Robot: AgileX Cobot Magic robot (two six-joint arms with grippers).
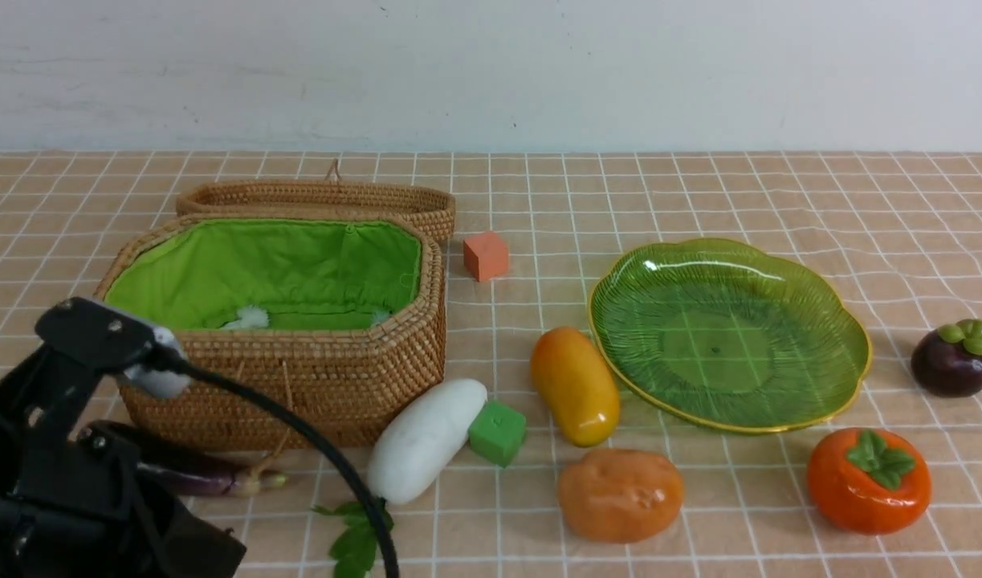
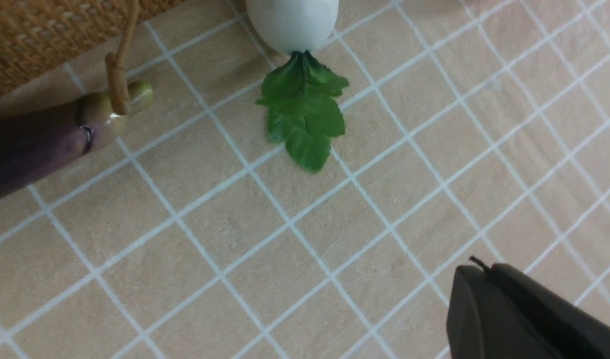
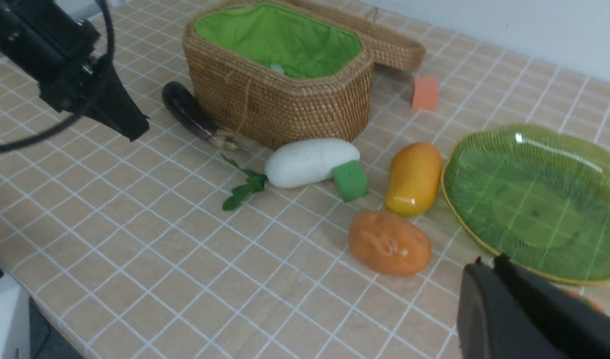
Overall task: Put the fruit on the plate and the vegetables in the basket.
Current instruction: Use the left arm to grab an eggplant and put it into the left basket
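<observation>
- Table (image 1: 699, 185) w/ tan tiled cloth is filling the front view below the white wall.
- Basket (image 1: 298, 377) is sitting left of ctr, open, green lining showing. Its lid (image 1: 322, 197) is lying just behind it.
- Plate (image 1: 727, 337) is sitting right of ctr, flat on the cloth.
- L arm is taking up the lower-left corner of the front view. L gripper (image 3: 134, 129) is hanging over the cloth nr the eggplant, claw pressed together and gripping nothing.
- R gripper (image 3: 489, 264) is showing only at lower right of its own wrist view, claw pressed together w/ nothing btwn the tips.
- Radish (image 1: 426, 440) is lying slanted at bottom ctr, just beside the basket's front corner, leaves pointing at the bottom edge.
- Eggplant (image 1: 193, 474) is lying along the basket's front base at lower left, partly hidden by the L arm.
- Mango (image 1: 575, 385) is lying at ctr, close against the plate's left rim; can't tell if touching.
- Potato (image 1: 619, 494) is sitting just below the mango.
- Persimmon (image 1: 868, 482) is sitting at lower right, below the plate.
- Mangosteen (image 1: 952, 361) is sitting at the far right edge, apart from the plate.
- Green cube (image 1: 497, 433) is touching the radish's right side.
- Orange cube (image 1: 485, 255) is sitting at ctr, btwn lid and plate.
</observation>
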